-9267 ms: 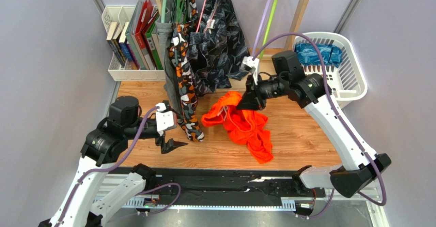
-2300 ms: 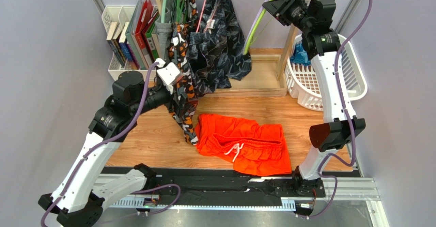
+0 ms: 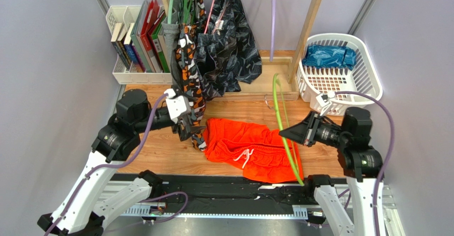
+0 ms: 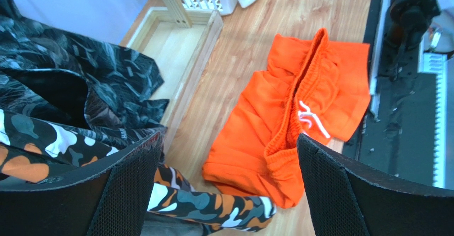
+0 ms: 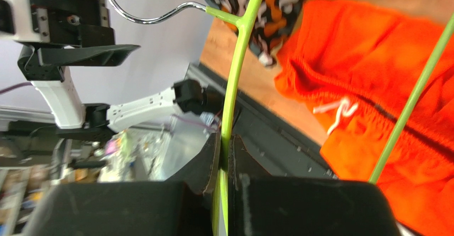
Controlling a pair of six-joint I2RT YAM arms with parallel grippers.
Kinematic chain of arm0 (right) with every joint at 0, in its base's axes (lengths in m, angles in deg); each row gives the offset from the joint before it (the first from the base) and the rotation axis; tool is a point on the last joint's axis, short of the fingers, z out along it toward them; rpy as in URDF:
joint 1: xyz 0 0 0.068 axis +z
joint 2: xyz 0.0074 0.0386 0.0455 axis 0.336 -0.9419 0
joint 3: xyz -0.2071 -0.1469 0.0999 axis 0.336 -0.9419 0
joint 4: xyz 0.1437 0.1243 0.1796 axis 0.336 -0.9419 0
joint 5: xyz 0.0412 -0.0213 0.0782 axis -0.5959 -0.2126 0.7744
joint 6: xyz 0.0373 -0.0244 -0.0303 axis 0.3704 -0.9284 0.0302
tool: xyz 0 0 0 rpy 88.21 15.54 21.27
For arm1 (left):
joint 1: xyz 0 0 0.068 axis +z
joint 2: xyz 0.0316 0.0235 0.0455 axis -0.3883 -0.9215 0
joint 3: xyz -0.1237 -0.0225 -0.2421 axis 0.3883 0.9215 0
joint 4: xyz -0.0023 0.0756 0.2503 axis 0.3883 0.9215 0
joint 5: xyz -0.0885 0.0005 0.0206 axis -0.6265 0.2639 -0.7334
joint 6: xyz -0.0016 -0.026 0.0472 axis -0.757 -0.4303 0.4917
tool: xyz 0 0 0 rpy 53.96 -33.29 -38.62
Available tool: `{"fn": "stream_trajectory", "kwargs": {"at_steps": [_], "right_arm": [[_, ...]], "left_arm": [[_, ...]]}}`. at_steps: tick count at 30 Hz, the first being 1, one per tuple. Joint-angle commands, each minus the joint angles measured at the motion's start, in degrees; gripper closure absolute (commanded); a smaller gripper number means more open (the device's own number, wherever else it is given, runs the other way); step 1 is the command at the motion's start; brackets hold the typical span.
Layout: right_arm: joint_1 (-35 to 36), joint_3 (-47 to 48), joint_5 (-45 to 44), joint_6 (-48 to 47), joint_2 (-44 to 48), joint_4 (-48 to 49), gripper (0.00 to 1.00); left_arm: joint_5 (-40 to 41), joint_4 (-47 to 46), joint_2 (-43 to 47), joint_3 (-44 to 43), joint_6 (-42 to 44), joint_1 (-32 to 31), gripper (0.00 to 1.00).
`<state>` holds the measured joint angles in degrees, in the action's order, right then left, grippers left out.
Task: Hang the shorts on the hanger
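Jaws: right pair shut on the hanger, left pair spread wide and empty.
Right jaws pinch one thin arm of the lime-green hanger [image 5: 233, 82], which is held tilted above the right end of the orange mesh shorts [image 3: 250, 148]. The shorts lie flat on the table [image 3: 314, 121], near its front edge, drawstring showing. Left jaws hover high above the shorts' left end, close against the hanging camo garment [image 3: 189, 106]. Judged risks: the slim hanger may pivot in so narrow a pinch; its free end may snag the mesh; the left jaws may gather camo cloth together with the waistband.
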<state>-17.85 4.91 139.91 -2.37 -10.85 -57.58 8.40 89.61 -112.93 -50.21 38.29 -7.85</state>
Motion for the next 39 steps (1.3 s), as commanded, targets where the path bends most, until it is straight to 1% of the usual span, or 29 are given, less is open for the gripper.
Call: {"fn": "stream_trajectory", "kwargs": {"at_steps": [1, 2, 4, 5, 6, 7, 8, 9, 10, 12, 13, 14, 17, 19, 22, 25, 26, 28, 29, 30, 31, 32, 33, 34, 35, 36, 37, 38, 39], "right_arm": [[-0.11, -5.51, 11.42, 1.23, -0.49, 0.40, 1.00], [-0.02, -6.57, 14.04, 2.02, -0.41, 1.01, 1.00], [0.50, -8.51, 15.38, 2.38, -0.49, 2.60, 1.00], [1.55, -8.68, 16.43, 3.08, -0.75, 3.82, 1.00], [2.34, -8.77, 16.79, 3.35, -1.37, 4.53, 1.00], [4.70, -8.86, 18.01, 3.52, -1.98, 5.23, 1.00], [6.20, -9.12, 18.80, 4.48, -2.60, 8.11, 1.00], [8.04, -9.04, 19.42, 4.40, -4.34, 8.84, 1.00], [12.15, -8.26, 20.04, 3.88, -5.32, 9.28, 1.00], [16.65, -6.67, 21.10, 0.46, -7.69, 8.67, 1.00], [19.98, -5.10, 21.18, -0.86, -9.44, 8.06, 1.00], [20.97, -4.39, 21.36, -1.91, -10.33, 7.53, 1.00], [23.70, -2.63, 22.59, -2.36, -13.49, 8.23, 1.00], [26.24, -1.31, 23.12, -4.29, -15.34, 7.62, 1.00], [29.93, 2.12, 23.38, -8.32, -18.59, 4.28, 1.00], [31.09, 3.79, 23.47, -9.74, -20.00, 3.84, 1.00], [31.09, 4.05, 23.30, -10.01, -20.35, 3.66, 1.00], [31.09, 5.28, 21.55, -11.41, -21.23, 3.13, 1.00], [31.09, 5.72, 20.93, -12.46, -21.41, 2.96, 1.00], [31.09, 5.99, 20.05, -13.08, -21.85, 2.78, 1.00], [31.09, 6.77, 16.74, -13.70, -22.03, 2.60, 0.99], [31.00, 7.22, 14.35, -15.35, -22.20, 1.99, 0.92], [30.91, 7.83, 11.37, -16.59, -22.64, 1.73, 0.68], [30.74, 9.93, 2.03, -17.65, -22.82, 1.38, 0.51], [30.65, 11.86, -3.98, -19.40, -22.99, 1.11, 0.23], [30.39, 13.62, -8.65, -20.20, -23.25, 0.85, 0.13], [29.95, 17.99, -14.18, -21.51, -24.48, 0.58, 0.08], [29.95, 20.12, -15.19, -24.05, -25.27, 0.23, 0.06], [29.95, 22.14, -15.11, -25.90, -26.24, -0.38, 0.06]], "left_arm": [[-1.91, -2.52, 5.82, 4.96, 9.09, 0.20, 0.02], [-2.35, -2.52, 6.70, 6.10, 12.84, 0.20, 0.02], [-3.84, -2.70, 8.73, 9.01, 16.90, 0.11, 0.02], [-5.41, -2.70, 9.08, 9.89, 21.02, 0.03, 0.02], [-5.95, -2.70, 8.91, 10.94, 22.97, -0.15, 0.02], [-6.04, -2.70, 8.38, 11.21, 24.90, -0.93, 0.01], [-5.96, -3.05, 6.64, 11.39, 28.49, -1.29, 0.01], [-6.04, -3.83, 5.49, 11.39, 29.75, -1.56, 0.01], [-6.56, -4.97, 4.35, 11.22, 30.54, -1.56, 0.01], [-9.20, -8.23, 0.31, 10.17, 32.56, -1.82, 0.01], [-10.16, -10.15, -1.10, 9.55, 33.53, -2.78, 0.02], [-10.52, -10.87, -4.16, 8.85, 33.89, -3.48, 0.02], [-13.94, -12.19, -9.26, 6.03, 34.15, -5.50, 0.02], [-15.35, -11.76, -10.95, 5.06, 34.32, -7.26, 0.03], [-16.59, -8.69, -13.15, 4.97, 37.31, -10.69, 0.05], [-18.25, -5.17, -14.47, 4.45, 38.72, -11.58, 0.23], [-18.52, -2.72, -15.00, 4.27, 39.07, -11.58, 0.39], [-17.91, -0.51, -15.00, 3.57, 39.86, -11.58, 0.57], [-16.78, 1.85, -14.83, 3.31, 40.30, -11.58, 0.80], [-16.16, 3.18, -14.65, 3.04, 40.48, -11.66, 0.96], [-15.37, 5.10, -14.47, 2.69, 39.26, -11.67, 1.00], [-13.79, 5.73, -14.04, 2.34, 38.29, -11.67, 1.00], [-12.73, 5.74, -13.60, 2.16, 36.46, -11.58, 1.00], [-10.63, 4.95, -12.90, 2.07, 31.65, -11.58, 1.00], [-9.57, 4.60, -12.63, 1.81, 29.08, -11.66, 1.00], [-8.69, 4.42, -12.37, 1.55, 26.79, -11.58, 1.00], [-7.11, 3.81, -12.02, 1.37, 22.51, -11.66, 1.00], [-6.05, 3.37, -11.93, 1.28, 20.46, -11.58, 1.00], [-4.56, 2.76, -11.92, 1.19, 15.83, -11.58, 1.00]]}}
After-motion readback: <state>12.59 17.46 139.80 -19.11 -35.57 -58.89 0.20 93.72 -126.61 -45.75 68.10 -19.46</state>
